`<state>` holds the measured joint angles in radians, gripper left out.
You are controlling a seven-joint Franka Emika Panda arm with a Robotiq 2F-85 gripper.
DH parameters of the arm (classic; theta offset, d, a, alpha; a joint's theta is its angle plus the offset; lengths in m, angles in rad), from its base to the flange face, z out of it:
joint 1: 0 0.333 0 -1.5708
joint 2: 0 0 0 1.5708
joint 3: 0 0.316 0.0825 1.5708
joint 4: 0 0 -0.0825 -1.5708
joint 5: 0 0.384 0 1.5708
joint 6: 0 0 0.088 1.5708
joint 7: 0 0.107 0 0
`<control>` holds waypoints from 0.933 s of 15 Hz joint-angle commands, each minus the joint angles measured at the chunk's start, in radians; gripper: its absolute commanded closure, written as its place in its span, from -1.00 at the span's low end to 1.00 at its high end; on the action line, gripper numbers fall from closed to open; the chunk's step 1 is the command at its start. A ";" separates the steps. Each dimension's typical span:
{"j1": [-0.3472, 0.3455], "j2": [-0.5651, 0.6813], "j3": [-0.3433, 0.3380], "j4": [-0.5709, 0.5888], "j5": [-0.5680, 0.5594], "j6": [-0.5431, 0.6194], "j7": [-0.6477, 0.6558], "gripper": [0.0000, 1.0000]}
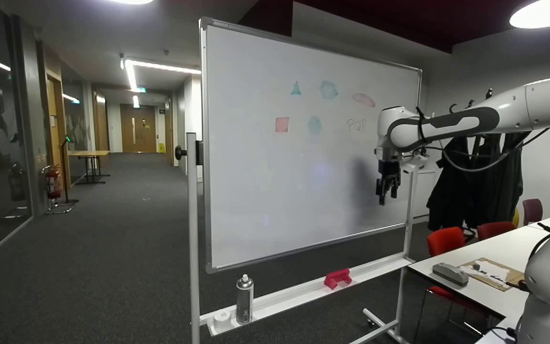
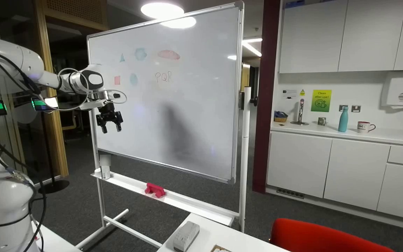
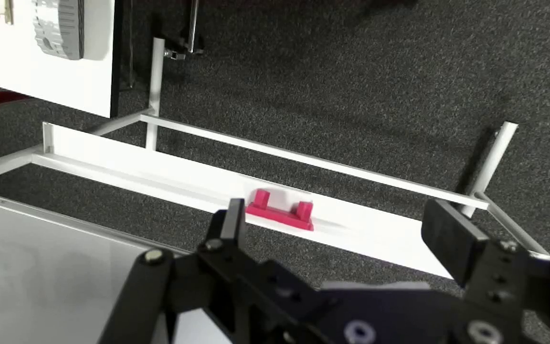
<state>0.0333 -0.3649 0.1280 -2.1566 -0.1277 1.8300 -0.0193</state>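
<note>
Carpet [image 1: 112, 258]: dark grey.
Kitchen cupboards [image 2: 296, 164]: plain white.
Whiteboard [image 1: 265, 191]: glossy, with smudgy red and blue shapes [image 1: 282, 124] and a handwritten "PQR" [image 2: 163, 76] up high.
Tray [image 3: 370, 231]: narrow, white, below the whiteboard.
Pink bracket [image 3: 282, 216]: lying on the tray, a bar with two stubby blocks.
Gripper [image 2: 112, 129]: spread wide, holding nothing, up in front of the whiteboard.

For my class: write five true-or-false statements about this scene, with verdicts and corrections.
The black robot fingers stand open. True.
They grip the pinkish-red two-pronged object. False: it rests on the long white tray, apart from them.
The silver cylindrical can stands upright. True.
The tall teal bottle lies on its side. False: it stands upright.
The red square is left of the handwritten letters PQR in both exterior views. True.
</note>
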 commanded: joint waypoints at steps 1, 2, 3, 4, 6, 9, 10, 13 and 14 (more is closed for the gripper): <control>0.003 -0.011 -0.035 -0.023 -0.013 0.024 -0.007 -1.00; -0.007 -0.016 -0.054 -0.043 -0.022 0.040 -0.024 -1.00; -0.013 -0.020 -0.069 -0.056 -0.026 0.049 -0.033 -1.00; -0.024 -0.025 -0.096 -0.079 -0.031 0.064 -0.057 -1.00; -0.050 -0.023 -0.154 -0.122 -0.053 0.104 -0.108 -1.00; -0.114 0.016 -0.251 -0.178 -0.137 0.189 -0.220 -1.00; -0.138 0.039 -0.285 -0.191 -0.168 0.223 -0.260 -1.00; -0.177 0.106 -0.372 -0.184 -0.162 0.286 -0.387 -1.00; -0.170 0.070 -0.338 -0.194 -0.159 0.246 -0.324 -1.00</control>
<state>-0.1283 -0.2946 -0.2205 -2.3513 -0.2899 2.0778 -0.3427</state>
